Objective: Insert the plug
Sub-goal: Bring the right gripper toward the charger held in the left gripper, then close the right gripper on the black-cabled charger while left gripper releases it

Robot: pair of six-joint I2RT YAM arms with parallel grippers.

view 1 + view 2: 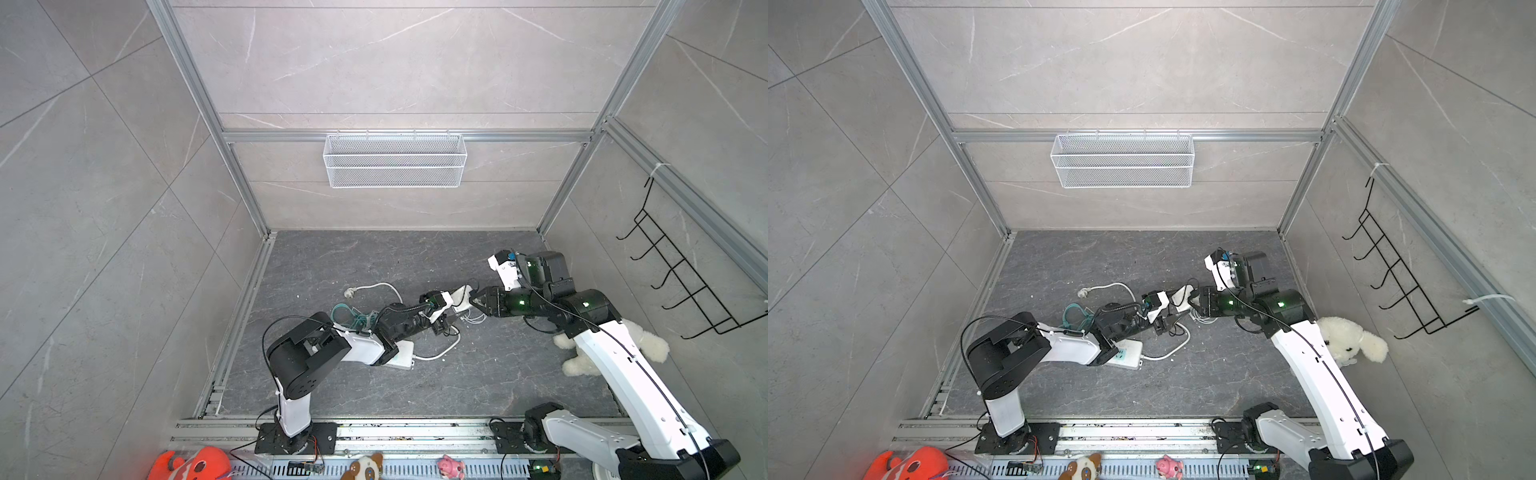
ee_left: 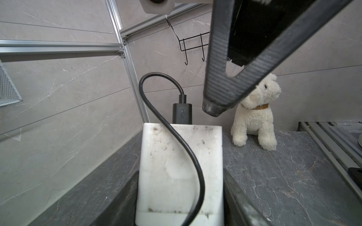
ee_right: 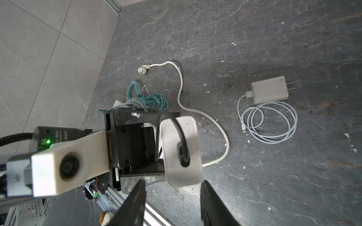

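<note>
My left gripper (image 2: 181, 173) is shut on a scuffed white charger adapter (image 2: 176, 156), held above the floor. A black USB plug (image 2: 182, 113) sits in the adapter's far end, and its black cable loops back over the adapter. In both top views the adapter (image 1: 462, 296) (image 1: 1178, 298) lies between the two grippers. My right gripper (image 3: 172, 182) (image 1: 473, 300) is open, its tips just short of the adapter's plug end (image 3: 181, 150), holding nothing. A white power strip (image 1: 403, 358) lies under the left arm.
The strip's white cord runs to a wall plug (image 3: 142, 69). A second white charger (image 3: 270, 92) with a coiled cable and a teal cable bundle (image 3: 148, 97) lie on the floor. A plush dog (image 1: 582, 353) sits right; a wire basket (image 1: 395, 160) and hook rack (image 1: 681, 282) hang on the walls.
</note>
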